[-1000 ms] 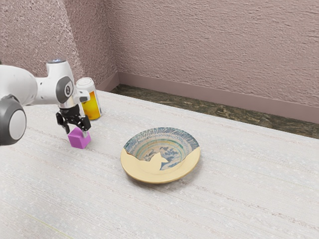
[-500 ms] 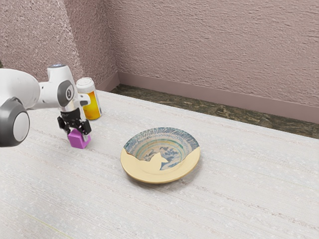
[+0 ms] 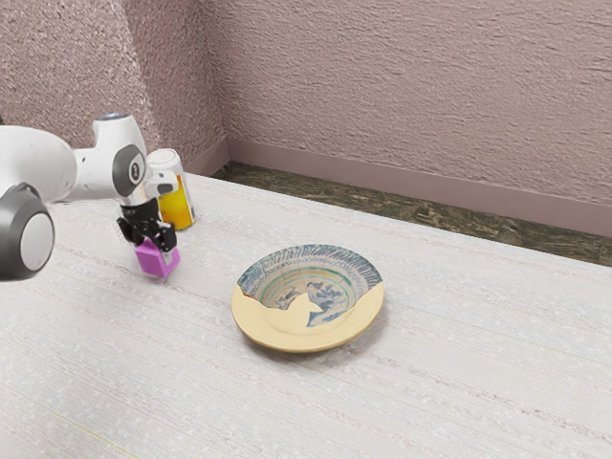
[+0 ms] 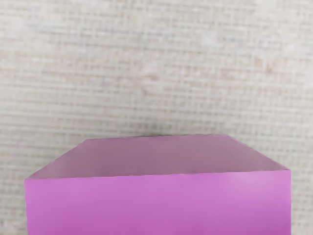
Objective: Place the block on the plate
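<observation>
Arm (image 3: 36,161) in from ext. view's left, gripper (image 3: 155,252) tip-down, tight on purp. block (image 3: 153,267)

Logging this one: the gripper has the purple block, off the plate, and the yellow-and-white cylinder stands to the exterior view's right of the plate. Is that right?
Not quite: the yellow-and-white cylinder stands to the exterior view's left of the plate, as that view shows. The gripper does have the purple block, off the plate.
</observation>
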